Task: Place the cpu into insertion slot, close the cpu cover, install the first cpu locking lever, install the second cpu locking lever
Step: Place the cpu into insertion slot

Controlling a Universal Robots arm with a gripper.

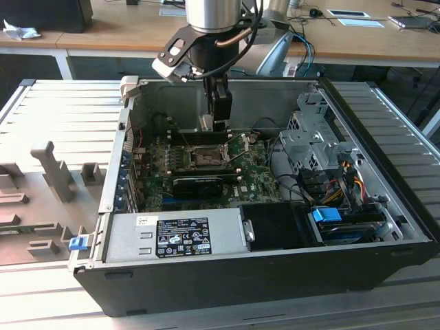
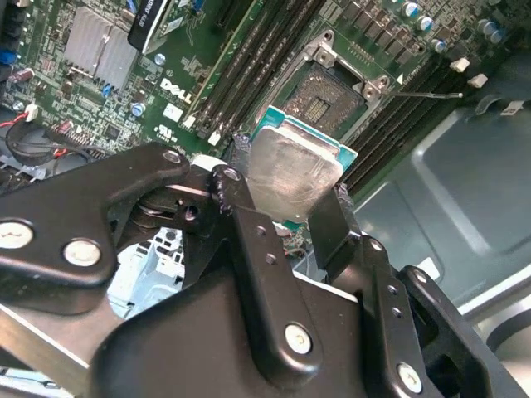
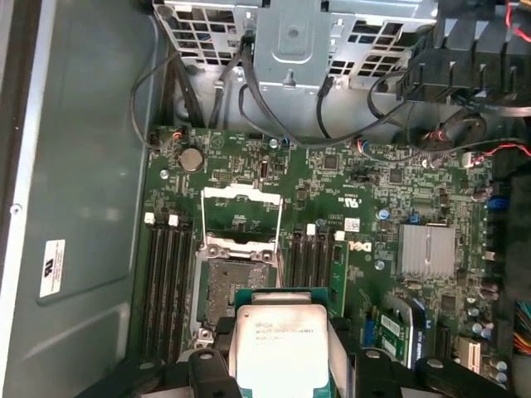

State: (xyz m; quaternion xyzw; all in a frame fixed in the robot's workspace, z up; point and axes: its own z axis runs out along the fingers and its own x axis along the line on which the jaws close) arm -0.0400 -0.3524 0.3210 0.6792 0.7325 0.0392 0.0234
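Nearest the lens, the black metal links and screw-headed fingers of the gripper are seen, clamped on the cpu by two opposite edges. The cpu is held in the air above the green motherboard, close to the insertion slot but not seated in it; the socket's dark centre is seen bare inside its silvery rim.

The chip is judged to be light, thin and stiff. Its smooth, pale metal lid could slip under a weak pinch. Its underside contacts and the socket's fine pins are judged fragile, so it is best taken by the edges, as is done here, and kept level.

The cpu cover, a thin silvery frame, appears folded open beside the socket. A thin wire locking lever is seen standing off to one side. Around the socket, rows of long dark memory slots and a finned grey heatsink are set in the board. In the exterior view, everything is enclosed by an open desktop case of dark sheet metal, laid on a slatted metal table.
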